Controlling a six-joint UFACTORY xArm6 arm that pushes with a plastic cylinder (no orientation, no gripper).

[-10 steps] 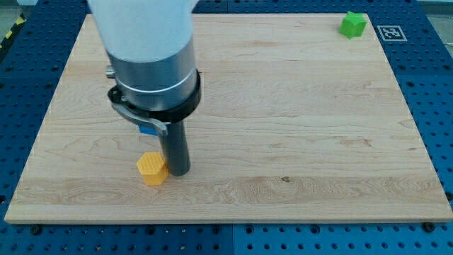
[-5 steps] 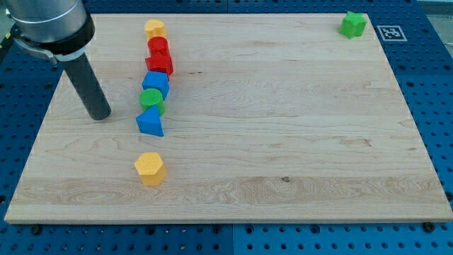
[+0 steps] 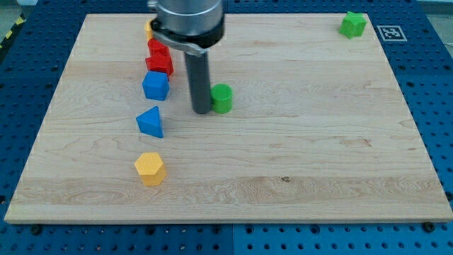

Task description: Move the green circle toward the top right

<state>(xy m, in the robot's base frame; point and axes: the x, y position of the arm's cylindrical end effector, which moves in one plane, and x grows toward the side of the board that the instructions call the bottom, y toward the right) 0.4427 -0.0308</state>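
The green circle [image 3: 222,98] lies on the wooden board [image 3: 297,142], left of centre, pushed out of the column of blocks. My tip [image 3: 201,110] stands right against its left side, touching it. A second green block [image 3: 352,24] sits at the board's top right corner.
A column of blocks runs down the view's left: a yellow block [image 3: 149,29] partly hidden by the arm, two red blocks [image 3: 158,57], a blue cube [image 3: 156,85], a blue triangle [image 3: 150,122]. A yellow hexagon [image 3: 150,168] lies lower left.
My tip moved from the board's left side to the right, through the column. The green circle has slid right out of the column, away from the blue blocks.
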